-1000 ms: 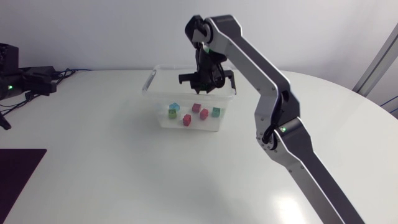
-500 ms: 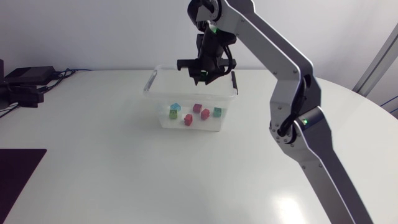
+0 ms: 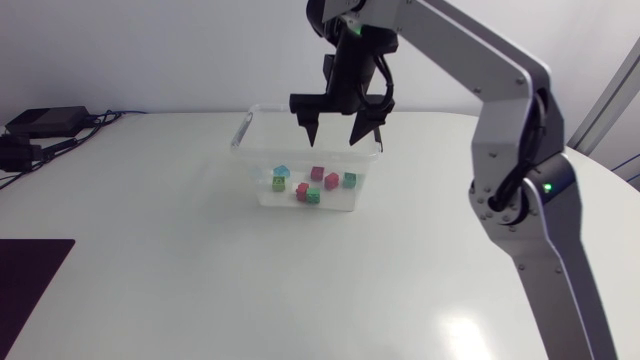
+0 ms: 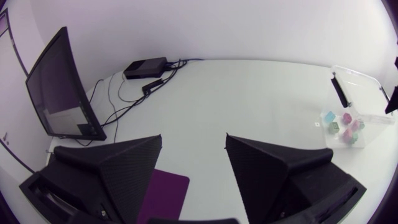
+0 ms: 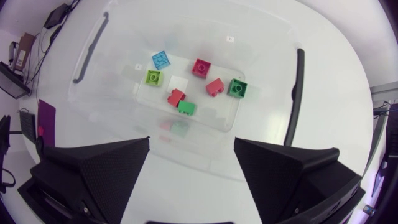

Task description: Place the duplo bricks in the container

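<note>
Right gripper (image 3: 334, 138) hangs spread wide and empty right above the clear container (image 3: 270, 152). The container's long side runs left to right across the table (image 3: 150, 250), with seven bricks (image 5: 215, 87) scattered inside. Left gripper (image 4: 193, 140) is wide open too, well away from it.

Right arm (image 3: 510, 140): silver-grey boxy links, black joints, green status LED (image 3: 547, 187) lit on one joint housing. Right gripper (image 3: 336, 135): matte black, two broad wedge fingers. Left gripper (image 4: 193, 142): same build, finely textured black finger faces.
</note>
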Tool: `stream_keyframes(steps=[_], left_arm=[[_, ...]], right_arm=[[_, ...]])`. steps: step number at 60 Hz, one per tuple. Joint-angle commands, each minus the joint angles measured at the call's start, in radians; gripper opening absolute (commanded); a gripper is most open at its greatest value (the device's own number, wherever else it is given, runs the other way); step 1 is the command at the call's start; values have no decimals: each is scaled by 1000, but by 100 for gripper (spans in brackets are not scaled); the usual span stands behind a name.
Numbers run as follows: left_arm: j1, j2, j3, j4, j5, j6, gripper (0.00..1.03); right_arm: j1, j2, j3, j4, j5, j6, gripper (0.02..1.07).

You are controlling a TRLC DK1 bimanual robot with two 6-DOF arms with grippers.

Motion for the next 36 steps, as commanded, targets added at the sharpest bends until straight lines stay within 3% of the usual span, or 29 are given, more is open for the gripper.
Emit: stream_keyframes(steps=[1,17,36], left_arm=[[56,-13,35,-26,9,-7,74],[276,2,-15,-62,58,-28,78],[441,104,-75,-3,44,-73,80]], right_arm=[[25,-125,-57,-24,-6,42,103],[38,-331,-310,-32,-6,45,103],[74,-441,-526,-38,-5,45,103]])
